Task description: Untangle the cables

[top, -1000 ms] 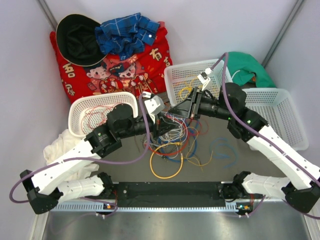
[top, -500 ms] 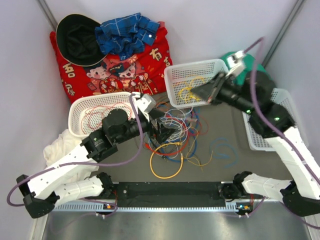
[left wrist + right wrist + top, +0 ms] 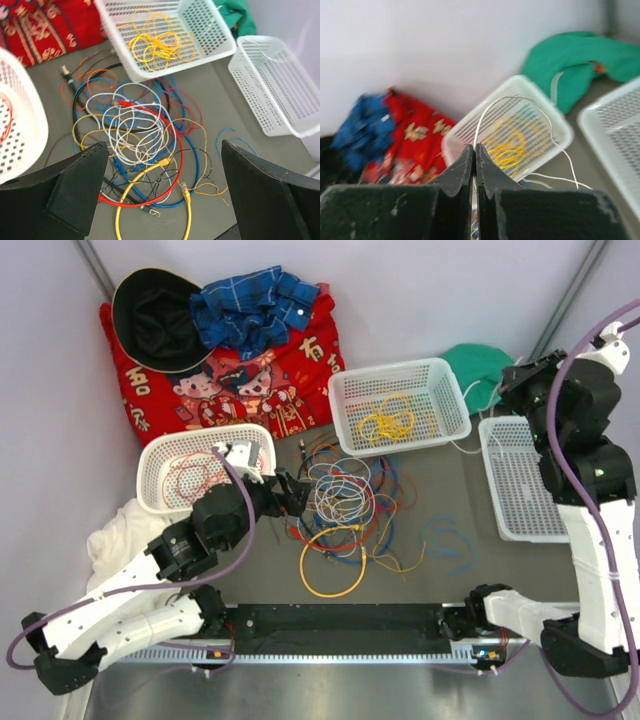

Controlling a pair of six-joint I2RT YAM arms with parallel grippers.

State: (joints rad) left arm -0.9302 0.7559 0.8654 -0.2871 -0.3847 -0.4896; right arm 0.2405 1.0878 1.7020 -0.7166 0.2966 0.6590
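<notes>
Since my right hand [image 3: 475, 148] is clamped on a thin white wire [image 3: 517, 96], left hand [image 3: 162, 147] wide apart, I reckon the slack could snag that white perforated plastic basket [image 3: 563, 131].

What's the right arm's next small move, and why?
Probably swing the right gripper over the right basket and open. It is shut on a white wire that appears clear of the tangle, and the wire's tail trails beside that basket.
</notes>
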